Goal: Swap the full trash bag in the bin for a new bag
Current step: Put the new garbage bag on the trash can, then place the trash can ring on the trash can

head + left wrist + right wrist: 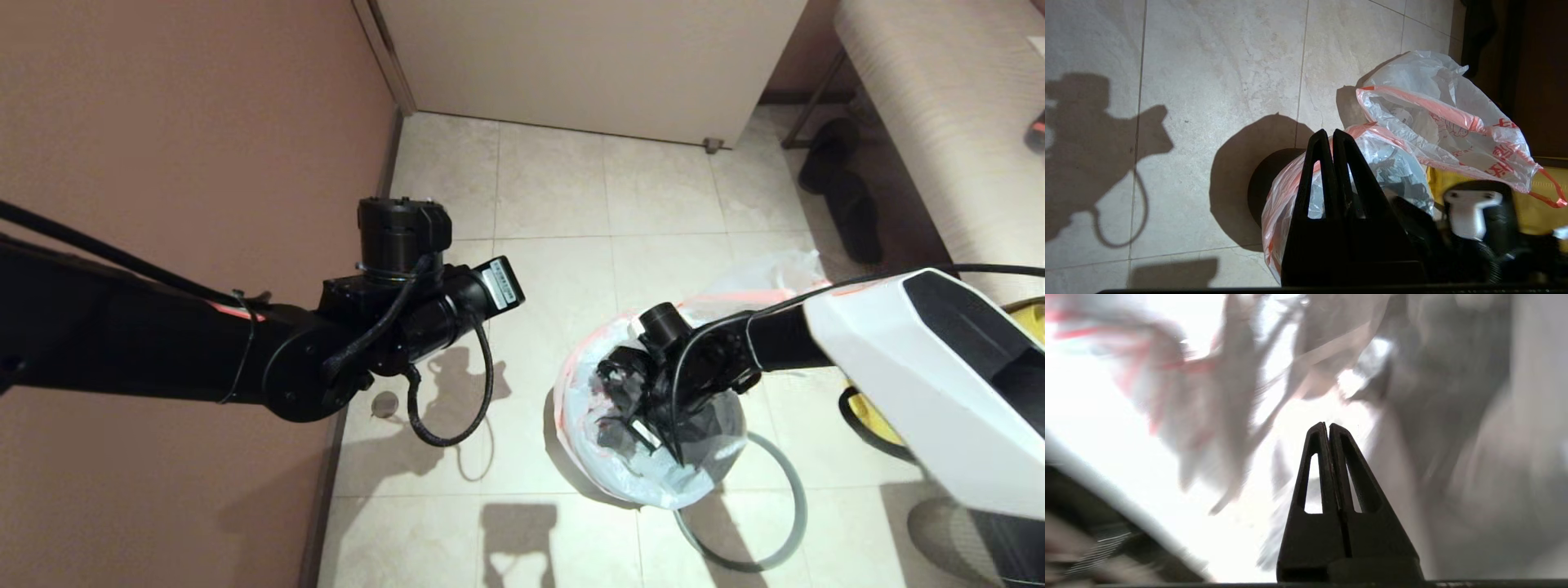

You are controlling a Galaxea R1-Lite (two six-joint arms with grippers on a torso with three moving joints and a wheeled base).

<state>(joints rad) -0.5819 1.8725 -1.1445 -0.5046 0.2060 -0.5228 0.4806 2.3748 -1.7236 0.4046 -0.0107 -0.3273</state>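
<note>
The grey hoop (pixel 767 523) lies on the floor beside the bin (pixel 1261 188); inside it the right gripper (pixel 633 429), fingers clenched on nothing visible, presses the new bag (pixel 588 465). The left gripper (pixel 1329 136) hovers clenched. Beyond sits the full trash bag (pixel 1437 110). The thin film could tear or slip off the rim.
</note>
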